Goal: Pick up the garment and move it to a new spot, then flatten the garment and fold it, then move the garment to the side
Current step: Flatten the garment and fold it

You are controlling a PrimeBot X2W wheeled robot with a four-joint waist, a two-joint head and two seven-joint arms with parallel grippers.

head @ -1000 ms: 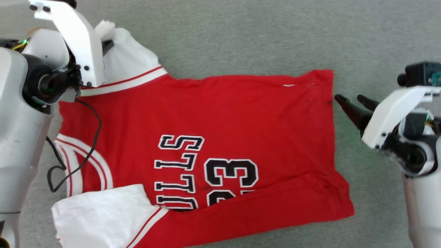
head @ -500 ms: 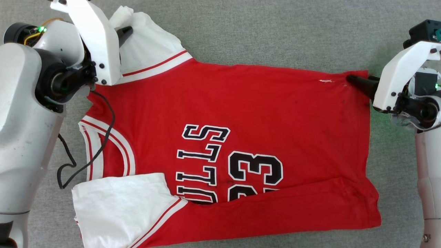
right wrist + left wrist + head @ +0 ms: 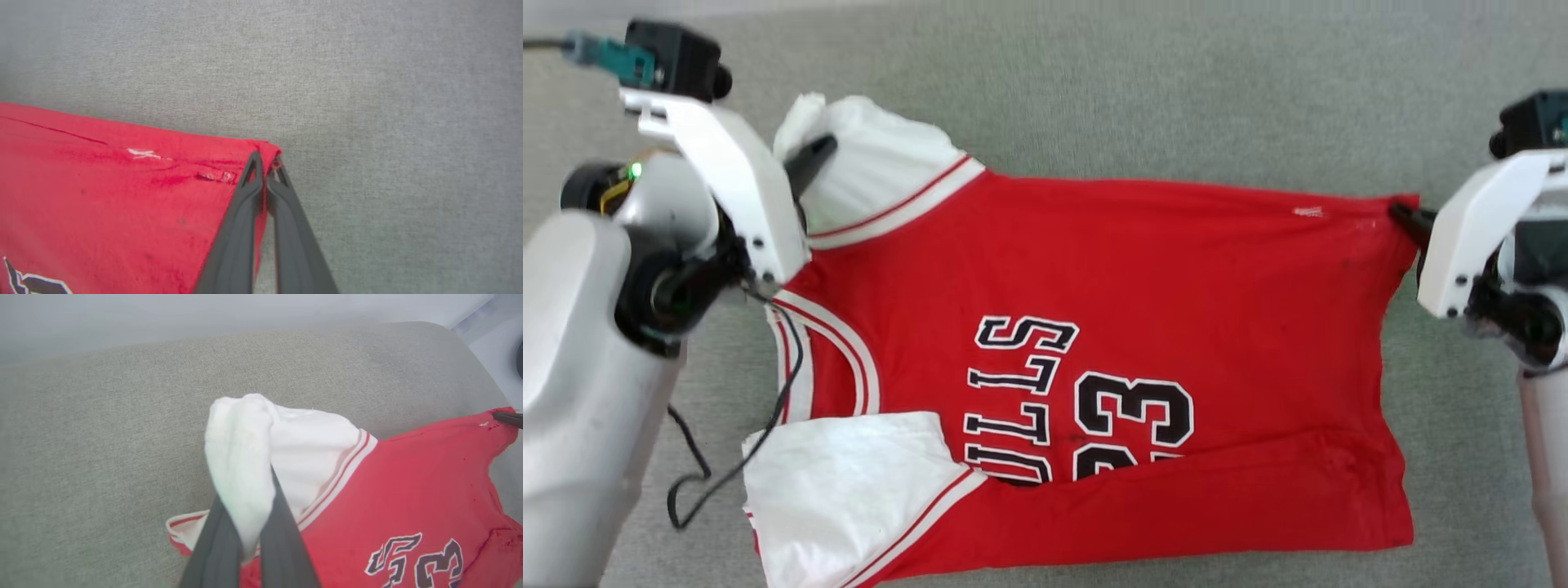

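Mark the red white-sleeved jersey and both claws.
red white-sleeved jersey (image 3: 1176,269), head view, chest fabric.
left claw (image 3: 245,498), left wrist view, between fingertips on sleeve.
right claw (image 3: 266,159), right wrist view, between fingertips on hem.

Both arms reach out, one at each side.
The left gripper (image 3: 810,159) pinches a white sleeve of the shirt (image 3: 1094,269) between its dark fingers. The right gripper (image 3: 265,164) is closed tight on a red corner.

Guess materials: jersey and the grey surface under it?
Jersey: probably soft matte knit cloth; it bunches and creases where the left claw pinches the white sleeve. Black lettering: stitched or printed, cannot tell. Grey surface: matte woven upholstery-like fabric; fine weave grain shows in the right wrist view.
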